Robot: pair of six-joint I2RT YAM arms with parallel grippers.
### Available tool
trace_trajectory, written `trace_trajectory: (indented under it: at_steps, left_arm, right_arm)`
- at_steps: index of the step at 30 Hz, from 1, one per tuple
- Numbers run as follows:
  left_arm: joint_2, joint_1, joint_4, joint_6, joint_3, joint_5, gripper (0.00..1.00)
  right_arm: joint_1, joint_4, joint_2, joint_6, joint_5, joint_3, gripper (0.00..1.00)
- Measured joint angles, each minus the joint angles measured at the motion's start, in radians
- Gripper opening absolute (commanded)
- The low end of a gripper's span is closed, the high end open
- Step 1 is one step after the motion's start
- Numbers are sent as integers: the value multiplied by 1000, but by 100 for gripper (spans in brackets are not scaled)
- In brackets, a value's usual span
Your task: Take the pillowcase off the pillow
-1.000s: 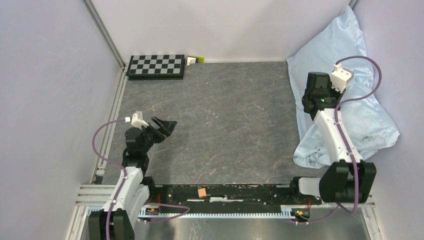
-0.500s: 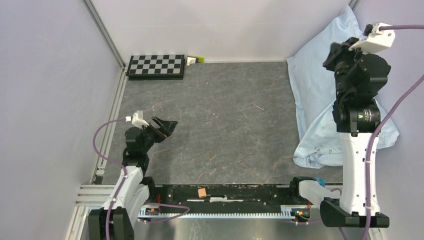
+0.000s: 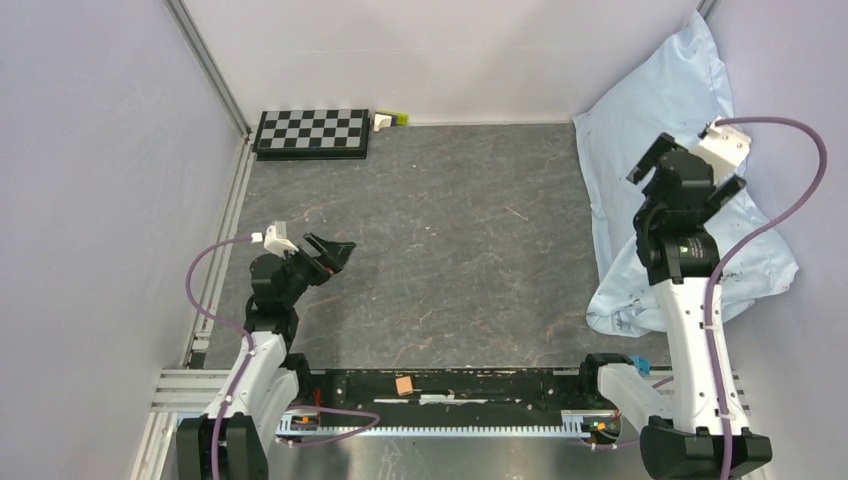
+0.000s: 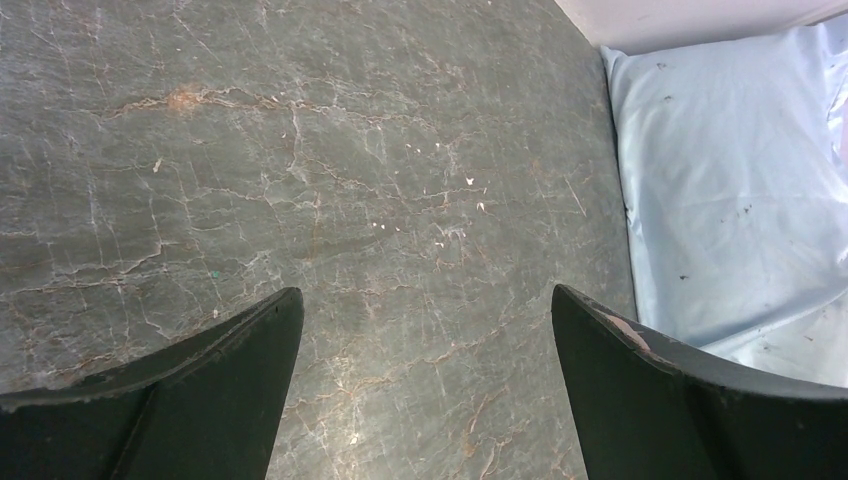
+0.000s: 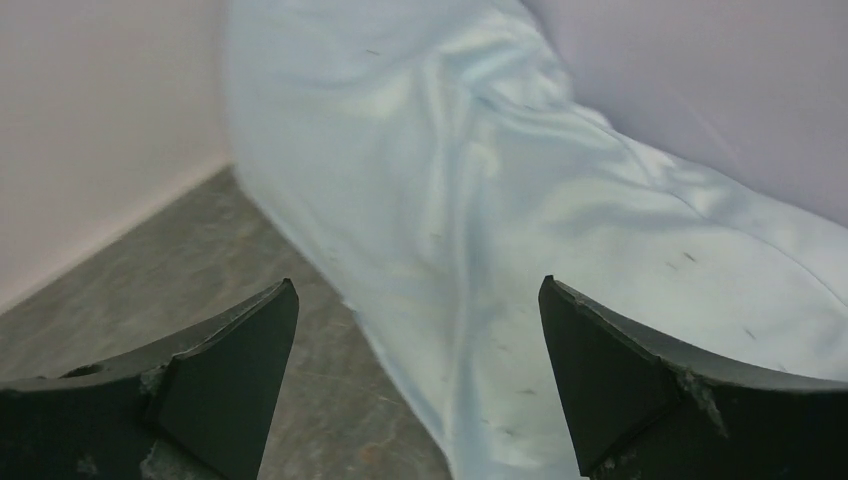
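Your right gripper [image 5: 415,300] hangs over the pillowcase [image 3: 660,100], jaws spread wide and gripping nothing. Your left gripper [image 4: 420,300] sits well apart from it, jaws likewise released.

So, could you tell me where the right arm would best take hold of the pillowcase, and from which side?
Probably the rumpled near corner of the pillowcase, which lies slack on the table with loose folds, unlike the plump middle. Bring the open right pincer down from above, jaws across a fold. Where its opening lies, I cannot tell.
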Motion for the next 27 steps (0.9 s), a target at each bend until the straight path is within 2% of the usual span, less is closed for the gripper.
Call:
trace_trajectory:
  at_steps: [5, 10, 14, 19, 20, 21, 22, 23, 24, 27]
  left_arm:
    - [3, 0, 2, 0, 0, 0, 100]
    - [11, 0, 10, 0, 0, 1, 100]
    - [22, 0, 13, 0, 0, 3, 100]
    - [23, 0, 14, 0, 0, 15, 100]
    - [23, 0, 15, 0, 0, 18, 100]
    - [22, 0, 15, 0, 0, 18, 100]
    - [20, 0, 16, 0, 0, 19, 100]
    - [19, 0, 16, 0, 0, 19, 100]
    - [15, 0, 16, 0, 0, 19, 100]
    - [7, 0, 20, 0, 0, 19, 100]
  right_arm:
    - [-5, -35, -50, 48, 283, -172, 98]
    - [-46, -59, -13, 116, 390, -260, 98]
    - [-174, -51, 83, 166, 359, -277, 98]
    - [-374, 14, 212, 217, 172, -280, 97]
    - [-393, 23, 225, 229, 147, -280, 86]
    - [-407, 34, 237, 248, 129, -283, 69]
    - [-411, 47, 239, 259, 116, -292, 47]
    - [-411, 72, 230, 269, 106, -311, 5]
    - [-411, 97, 215, 271, 97, -335, 0]
    - [-412, 191, 125, 294, 72, -433, 0]
